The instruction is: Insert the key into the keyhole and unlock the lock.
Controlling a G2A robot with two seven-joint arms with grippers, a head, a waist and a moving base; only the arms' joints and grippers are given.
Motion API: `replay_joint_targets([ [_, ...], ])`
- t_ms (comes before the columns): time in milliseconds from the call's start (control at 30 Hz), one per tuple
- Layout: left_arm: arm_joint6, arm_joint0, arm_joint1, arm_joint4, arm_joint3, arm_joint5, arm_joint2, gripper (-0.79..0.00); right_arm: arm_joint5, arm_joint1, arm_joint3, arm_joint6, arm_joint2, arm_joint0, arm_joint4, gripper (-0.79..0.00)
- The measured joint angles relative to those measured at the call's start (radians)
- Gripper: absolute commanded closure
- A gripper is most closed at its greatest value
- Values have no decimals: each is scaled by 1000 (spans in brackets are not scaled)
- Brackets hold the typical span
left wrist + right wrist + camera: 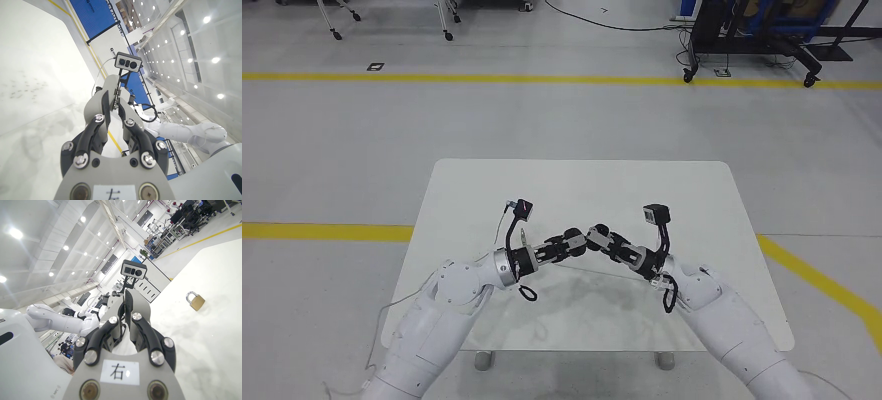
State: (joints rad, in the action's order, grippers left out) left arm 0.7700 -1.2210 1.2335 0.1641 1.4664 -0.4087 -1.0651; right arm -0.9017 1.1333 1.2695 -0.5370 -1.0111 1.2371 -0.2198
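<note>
Right fingers (139, 306) closed; padlock (195, 301) on white table (208, 342), yellow-lined floor (542, 130) beyond.

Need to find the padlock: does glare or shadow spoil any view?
Right wrist view: padlock evenly lit on the table, short shadow, no glare. Left wrist view: ceiling lights flare, table washed out. Top view: even light, no glare on the table.

There is one brass padlock (196, 301), and it lies on one white desk (217, 275). Two grippers are over that desk: one left gripper (113, 100) and one right gripper (126, 302).
</note>
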Motion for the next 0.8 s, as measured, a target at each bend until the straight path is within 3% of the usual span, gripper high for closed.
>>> replay_joint_targets([
  [267, -14, -1, -3, -13, -1, -1, -3, 0, 26, 1, 5, -15, -1, 2, 11, 0],
  [300, -17, -1, -3, -19, 0, -1, -3, 0, 27, 1, 6, -17, -1, 2, 10, -305],
  [333, -20, -1, -3, -25, 2, 0, -3, 0, 28, 1, 6, -20, -1, 2, 8, -785],
  [800, -40, -13, -7, -4, 23, 15, -20, 0, 31, 1, 12, -21, -6, 4, -6, -785],
])
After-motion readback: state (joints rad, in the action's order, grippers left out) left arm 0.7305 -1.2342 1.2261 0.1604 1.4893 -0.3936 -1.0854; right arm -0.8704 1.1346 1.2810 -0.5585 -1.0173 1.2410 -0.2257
